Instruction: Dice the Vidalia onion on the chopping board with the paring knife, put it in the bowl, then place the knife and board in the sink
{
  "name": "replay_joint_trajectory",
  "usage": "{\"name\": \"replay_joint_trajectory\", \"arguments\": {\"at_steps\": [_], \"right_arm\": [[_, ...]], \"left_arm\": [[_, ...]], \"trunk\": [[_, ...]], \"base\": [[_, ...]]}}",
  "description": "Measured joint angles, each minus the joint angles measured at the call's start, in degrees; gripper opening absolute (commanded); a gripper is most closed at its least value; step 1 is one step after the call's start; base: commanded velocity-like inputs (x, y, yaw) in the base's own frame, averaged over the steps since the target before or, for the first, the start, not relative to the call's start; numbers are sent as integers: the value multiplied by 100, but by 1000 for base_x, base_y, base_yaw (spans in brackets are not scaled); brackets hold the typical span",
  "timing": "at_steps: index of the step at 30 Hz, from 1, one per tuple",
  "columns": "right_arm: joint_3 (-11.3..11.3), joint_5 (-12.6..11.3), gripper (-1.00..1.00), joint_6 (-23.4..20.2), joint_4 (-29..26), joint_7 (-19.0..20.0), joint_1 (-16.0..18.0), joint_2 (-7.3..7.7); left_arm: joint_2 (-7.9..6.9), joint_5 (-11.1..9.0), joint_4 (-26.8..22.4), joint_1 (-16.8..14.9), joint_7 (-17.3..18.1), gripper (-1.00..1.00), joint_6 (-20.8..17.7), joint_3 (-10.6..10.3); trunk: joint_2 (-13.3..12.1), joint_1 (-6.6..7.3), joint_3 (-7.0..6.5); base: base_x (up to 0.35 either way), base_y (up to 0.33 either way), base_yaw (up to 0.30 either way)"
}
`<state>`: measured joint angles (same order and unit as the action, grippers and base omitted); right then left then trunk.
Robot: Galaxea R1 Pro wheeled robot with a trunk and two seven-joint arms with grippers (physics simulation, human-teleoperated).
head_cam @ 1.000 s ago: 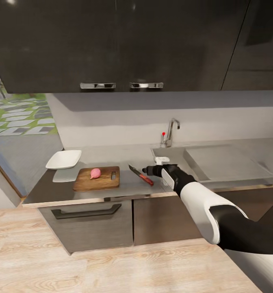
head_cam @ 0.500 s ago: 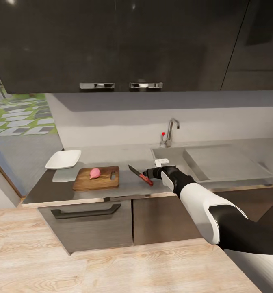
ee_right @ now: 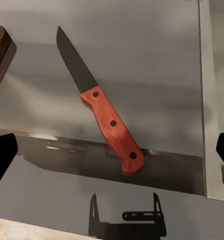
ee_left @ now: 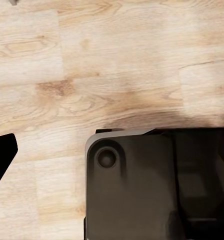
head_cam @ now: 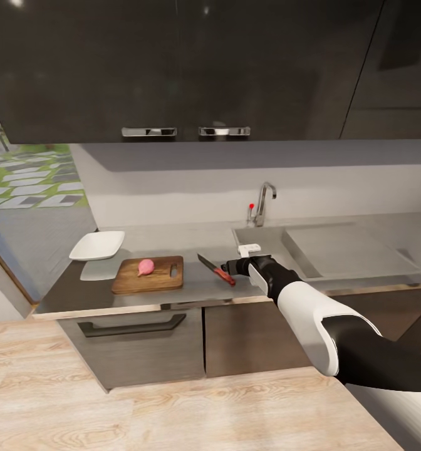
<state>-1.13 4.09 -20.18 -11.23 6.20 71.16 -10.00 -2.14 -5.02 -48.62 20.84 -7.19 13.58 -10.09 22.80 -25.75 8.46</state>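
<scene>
Directly ahead of your right gripper point(head_cam: 226, 268), the small paring knife with the dark pointed blade and red-orange riveted handle point(ee_right: 102, 108) lies flat on the grey metallic countertop point(head_cam: 198, 288). In the right wrist view the two dark fingertips point(ee_right: 2, 155) sit wide apart at opposite edges, and the knife rests between their lines, untouched, its handle butt nearest the fingers. Your right arm reaches forward and low over the counter edge, white forearm shell trailing, wrist roughly level, gripper aimed toward the knife handle. The knife's long axis runs diagonally: blade tip points away from the fingers, toward the rectangular brown wooden chopping board point(head_cam: 149, 275), whose rounded corner shows beyond the tip. A small pink onion point(head_cam: 146, 267) rests on that board; past it sits the shallow white squarish bowl point(head_cam: 98, 245). On the fingers' other side lies the grey steel sink point(head_cam: 267, 241). The left wrist view shows one dark fingertip point(ee_left: 1, 157) over pale wood flooring; its spread cannot be judged.
</scene>
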Motion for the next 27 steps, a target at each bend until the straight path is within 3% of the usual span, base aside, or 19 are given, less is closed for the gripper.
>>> {"name": "replay_joint_trajectory", "arguments": {"at_steps": [10,27], "right_arm": [[-3,10,100,-5,0,0,0,0],[-7,12,100,-5,0,0,0,0]], "left_arm": [[-4,0,1,0,0,100,0,0],[-5,0,8,0,0,100,0,0]], "trunk": [[0,1,0],[0,0,55]], "base": [[123,0,0],[5,69,46]]}}
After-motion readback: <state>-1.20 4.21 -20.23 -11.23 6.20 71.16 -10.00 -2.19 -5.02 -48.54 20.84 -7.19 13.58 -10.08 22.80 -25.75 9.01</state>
